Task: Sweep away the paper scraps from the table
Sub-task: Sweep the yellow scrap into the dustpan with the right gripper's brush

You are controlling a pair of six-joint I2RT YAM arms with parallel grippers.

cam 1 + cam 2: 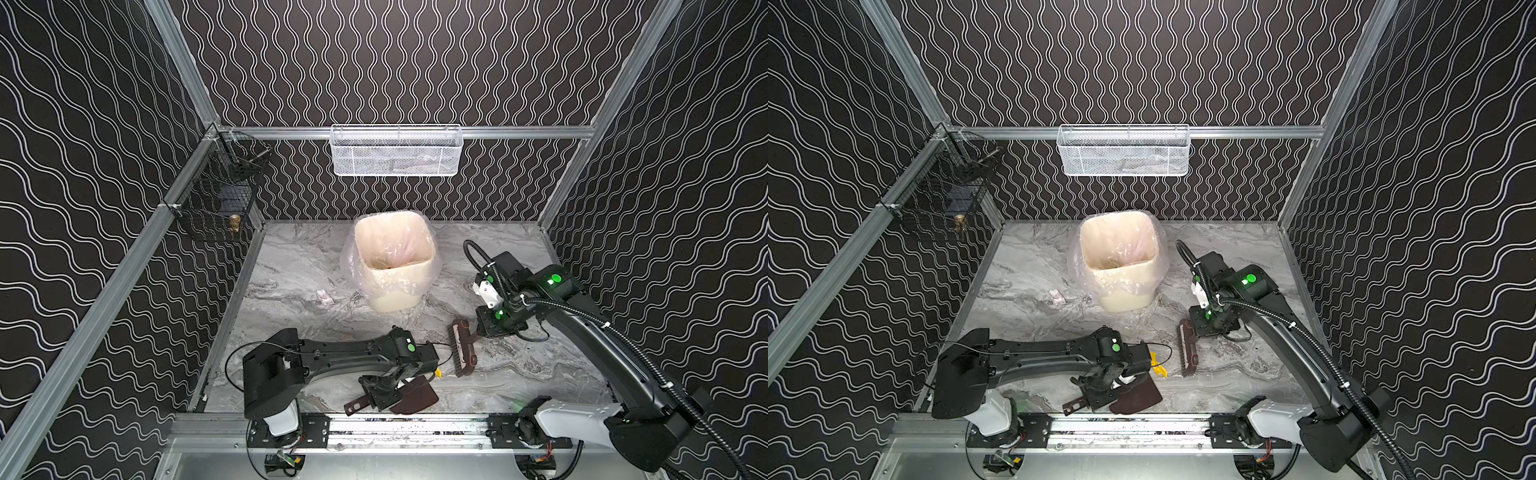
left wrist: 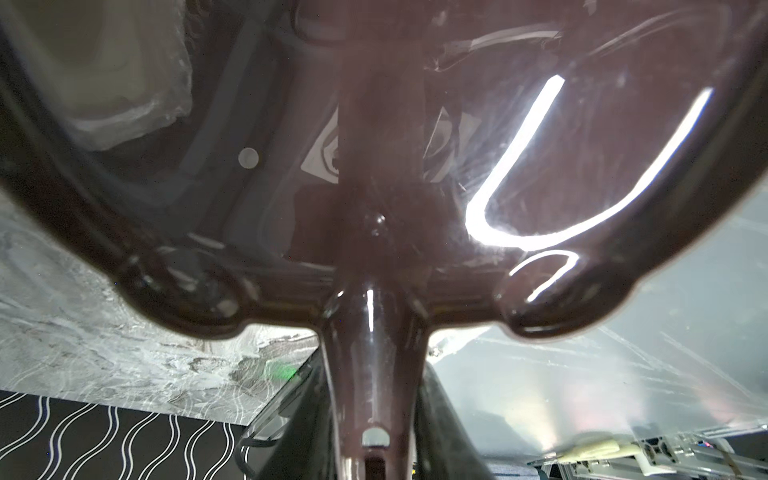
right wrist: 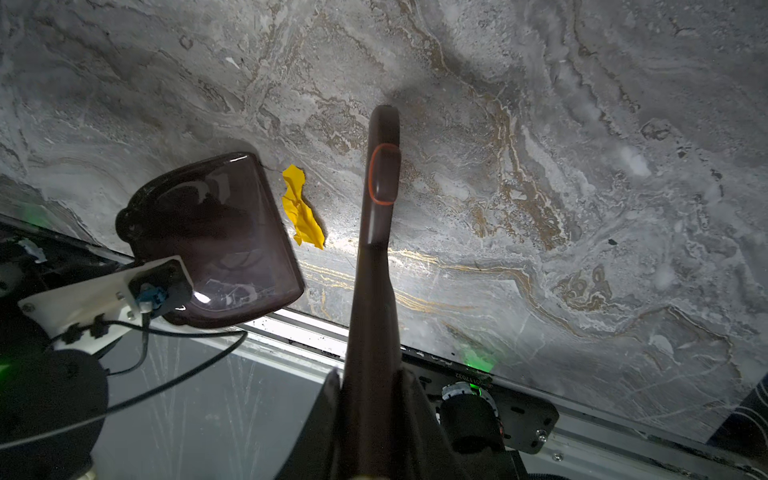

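Note:
My left gripper (image 1: 380,395) (image 2: 374,440) is shut on the handle of a dark brown dustpan (image 1: 417,400) (image 1: 1138,400) that rests near the table's (image 1: 519,374) front edge. My right gripper (image 1: 480,330) (image 3: 370,419) is shut on the handle of a brown brush (image 1: 462,351) (image 3: 376,257), whose head stands right of the pan. A yellow paper scrap (image 1: 1158,365) (image 3: 301,208) lies between the pan's lip and the brush. A small white and pink scrap (image 1: 324,296) (image 1: 1057,296) lies farther back, left of the bin.
A cream bin (image 1: 395,266) with a clear liner stands at the middle back of the table. A white mesh basket (image 1: 395,151) hangs on the back wall and a black wire basket (image 1: 220,199) on the left rail. The front rail (image 1: 415,426) runs just in front of the pan.

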